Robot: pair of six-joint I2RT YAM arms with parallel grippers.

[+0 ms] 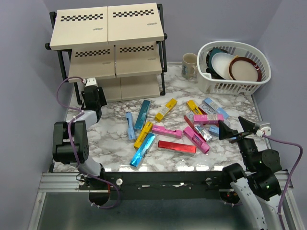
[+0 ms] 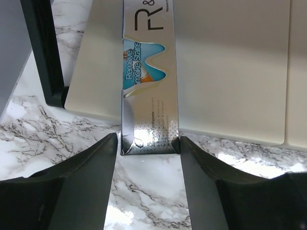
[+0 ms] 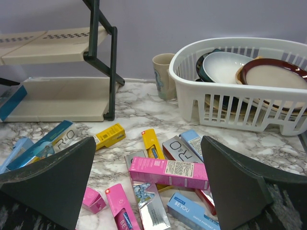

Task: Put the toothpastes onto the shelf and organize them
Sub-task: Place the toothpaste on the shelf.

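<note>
Boards of smooth beige in a black tube frame form the shelf (image 1: 110, 21) at the back left. One frame post (image 2: 48, 48) stands just left of the left gripper (image 2: 148, 143). Its fingers (image 2: 96, 182) press both sides of a glossy silver toothpaste carton (image 2: 148, 96) lying on the bottom board, near end jutting out. Slim pink, yellow, blue and red toothpastes (image 1: 167, 130) lie scattered on the marble table (image 1: 110, 143). The right gripper (image 3: 148, 139) hovers wide open over their right edge, before a mug (image 3: 163, 76) and a slatted white basket (image 3: 240, 112).
</note>
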